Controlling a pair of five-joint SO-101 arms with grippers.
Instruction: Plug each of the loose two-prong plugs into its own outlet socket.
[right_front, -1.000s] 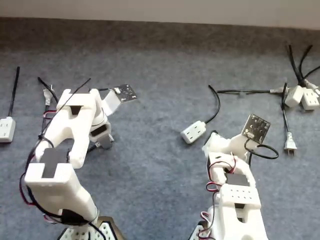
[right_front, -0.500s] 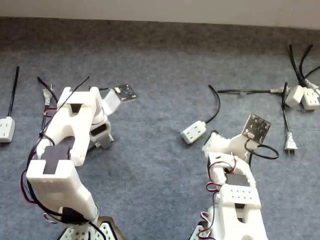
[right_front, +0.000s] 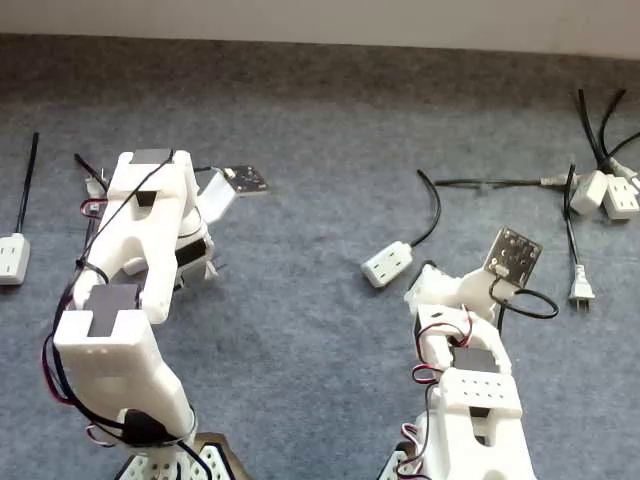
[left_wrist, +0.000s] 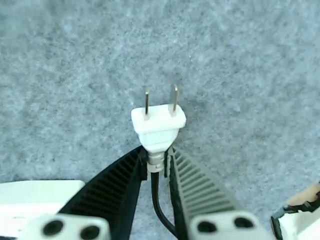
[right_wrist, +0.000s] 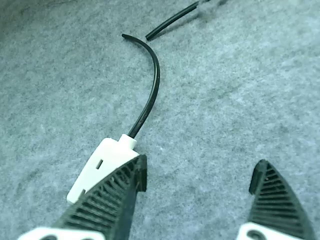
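At the left end effector (left_wrist: 156, 152): it was closed tight on the neck of a white two-prong plug (left_wrist: 158, 122), with one ribbed finger (left_wrist: 120, 175) on each side.
Plug position: it sat just past the fingertips, over the grey carpeted tabletop (left_wrist: 250, 60), with both metal prongs pointing straight away from the end effector.
Plug cord (left_wrist: 159, 205): black, it ran back from the plug between the two fingers towards the wrist.
Right end effector (right_wrist: 200, 170): its fingers were spread wide and held nothing, low over the tabletop.
Nearest socket (right_wrist: 102, 167): white and lying flat, it was just beside the tip of one finger, on that finger's outer side and not between the two. Whether it touched the finger could not be told.
Socket cord (right_wrist: 150, 85): black, it left the far end of the socket and curved away from the right end effector.
Second plug (right_front: 580, 290): it lay loose on the tabletop, out to the right of the right arm (right_front: 470, 380) and well apart from the open fingers.
Second socket (right_front: 12, 257): white, it lay beyond the left side of the left arm (right_front: 130, 290), well apart from the left end effector.
White cord ends (right_front: 605, 192): these were clustered with black cords, farther out from the right end effector than the second plug.
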